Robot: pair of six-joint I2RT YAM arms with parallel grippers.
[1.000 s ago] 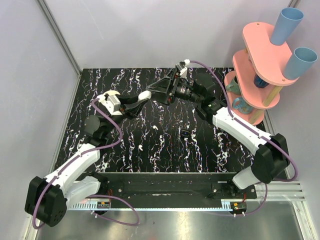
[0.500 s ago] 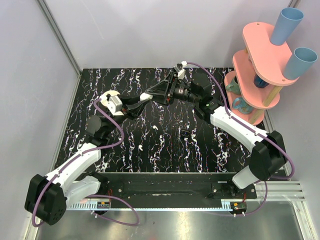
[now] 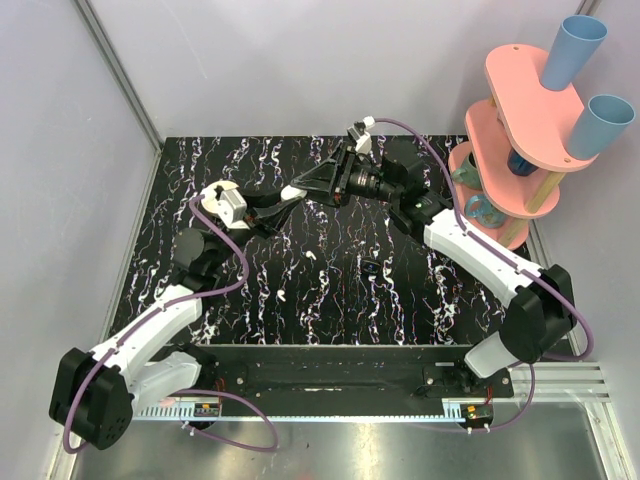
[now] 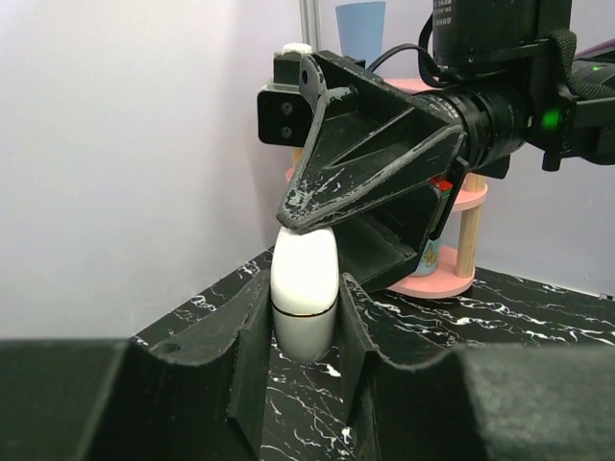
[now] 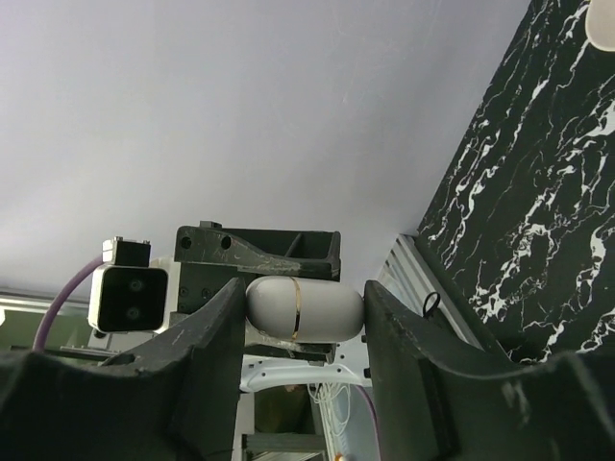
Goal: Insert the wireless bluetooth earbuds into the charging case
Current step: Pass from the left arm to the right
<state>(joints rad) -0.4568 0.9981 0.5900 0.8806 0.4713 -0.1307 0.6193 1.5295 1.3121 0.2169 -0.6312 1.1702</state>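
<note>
Left of the pink tiered wooden stand, the left hand clamps the shut cream round plastic charging case aloft; the right hand flanks its free half, whether gripping I cannot tell, and should pinch only the lid, then prise gently

No text, label, brand or number is legible on the charging case in any view.

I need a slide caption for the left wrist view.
Left gripper holds the closed charging case upright; right gripper covers its top.
</note>
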